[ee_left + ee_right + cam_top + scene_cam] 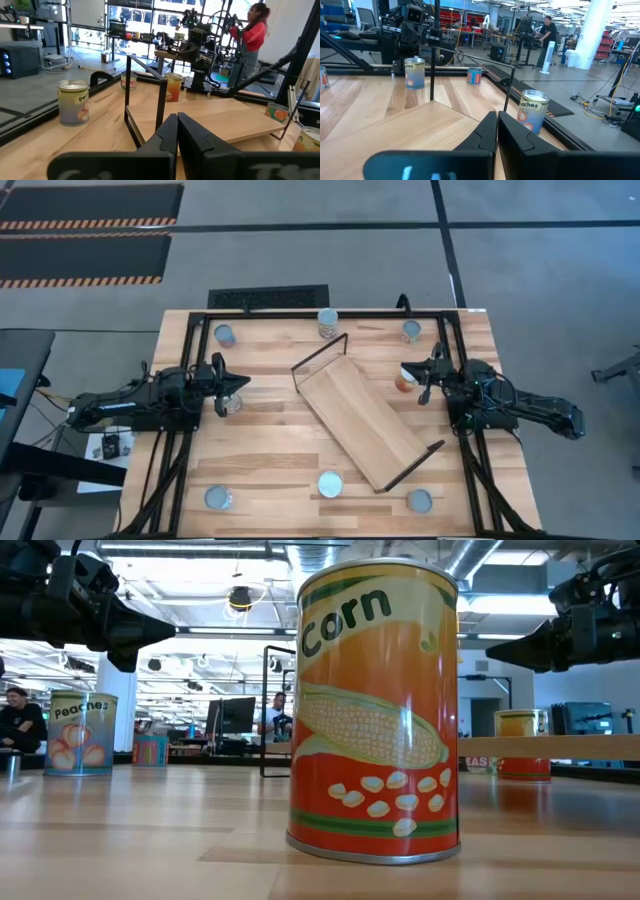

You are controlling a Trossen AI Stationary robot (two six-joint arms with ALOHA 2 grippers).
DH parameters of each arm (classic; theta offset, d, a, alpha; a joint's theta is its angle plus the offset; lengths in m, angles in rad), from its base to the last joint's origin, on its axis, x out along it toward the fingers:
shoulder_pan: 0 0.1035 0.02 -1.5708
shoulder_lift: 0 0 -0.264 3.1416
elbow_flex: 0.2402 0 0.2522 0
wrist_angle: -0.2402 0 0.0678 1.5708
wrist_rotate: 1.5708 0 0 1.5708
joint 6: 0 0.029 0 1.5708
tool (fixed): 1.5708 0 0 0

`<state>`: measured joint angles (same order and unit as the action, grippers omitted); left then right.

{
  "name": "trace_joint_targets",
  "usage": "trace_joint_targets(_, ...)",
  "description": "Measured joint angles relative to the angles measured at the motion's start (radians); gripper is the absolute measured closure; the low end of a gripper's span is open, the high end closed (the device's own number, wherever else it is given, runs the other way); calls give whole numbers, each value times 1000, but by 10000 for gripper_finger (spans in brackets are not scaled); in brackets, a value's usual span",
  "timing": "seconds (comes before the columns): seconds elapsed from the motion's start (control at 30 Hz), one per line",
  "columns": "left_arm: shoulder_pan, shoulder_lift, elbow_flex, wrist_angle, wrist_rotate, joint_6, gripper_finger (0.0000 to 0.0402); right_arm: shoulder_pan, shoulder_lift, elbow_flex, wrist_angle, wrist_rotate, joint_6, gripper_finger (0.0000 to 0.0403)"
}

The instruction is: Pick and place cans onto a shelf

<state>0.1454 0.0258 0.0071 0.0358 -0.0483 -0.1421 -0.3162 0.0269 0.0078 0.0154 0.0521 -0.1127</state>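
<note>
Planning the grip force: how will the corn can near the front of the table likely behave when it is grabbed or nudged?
The corn can stands upright on a flat base, so it probably resists tipping. Its rigid-looking metal rims suggest that it won't crush. The glossy label may be slippery, and knocked over it would likely roll.

A: How's my light?
B: I get bright, even overhead light; soft shadows on the table (270, 445).
A: Glare?
B: Ceiling lamps (240, 597) blow out in low view. Near corn can (375, 710) slightly soft, wrist backgrounds hazy, windows (150, 15) washed out.
</note>
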Motion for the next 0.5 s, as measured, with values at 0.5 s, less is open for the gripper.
trace_joint_targets(0.5,0,0,0,7,-13,0,401,0,0,0,0,0,0,365)
